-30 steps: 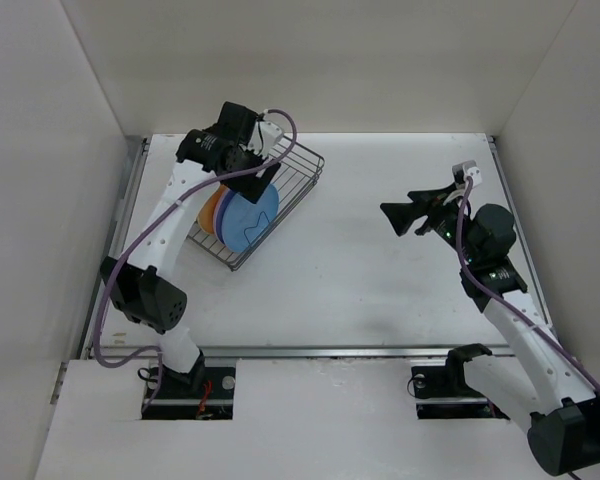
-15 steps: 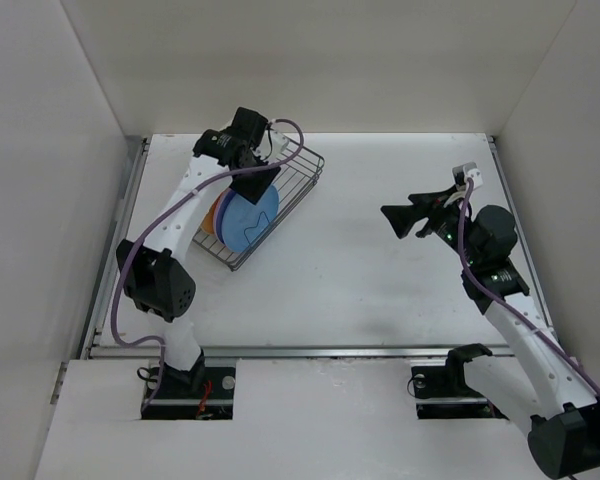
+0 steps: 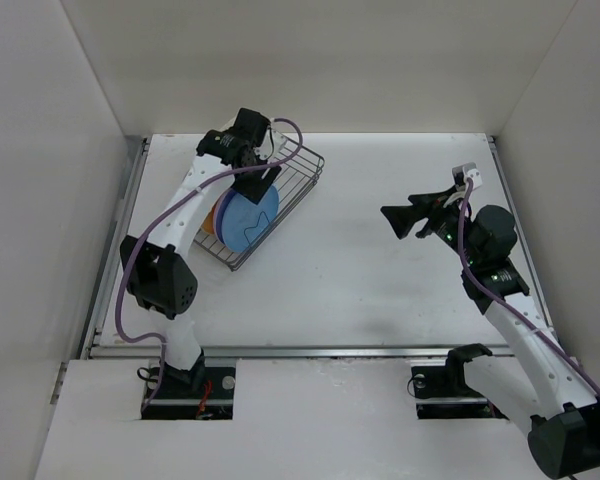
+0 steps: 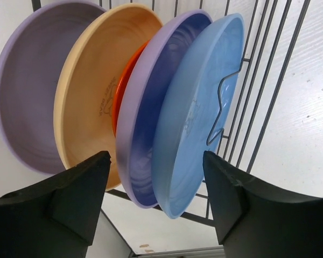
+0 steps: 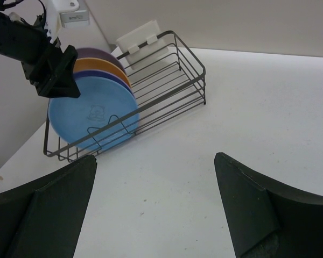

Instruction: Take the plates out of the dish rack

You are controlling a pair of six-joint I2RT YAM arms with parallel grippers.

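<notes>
Smooth round plates (image 4: 196, 107), wire rack (image 5: 167, 80)

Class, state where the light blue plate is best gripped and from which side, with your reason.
Grip the light blue plate at its upper rim, coming from above. It stands on edge as the end plate in the dish rack, so its rim is exposed; one finger likely slides down its free face, the other between it and the neighbouring lavender plate.

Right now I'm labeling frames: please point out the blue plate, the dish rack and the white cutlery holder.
blue plate (image 5: 91, 115): right wrist view, centre of its face.
dish rack (image 5: 190, 51): right wrist view, top rim wire.
white cutlery holder (image 5: 142, 35): right wrist view, front wall.
</notes>
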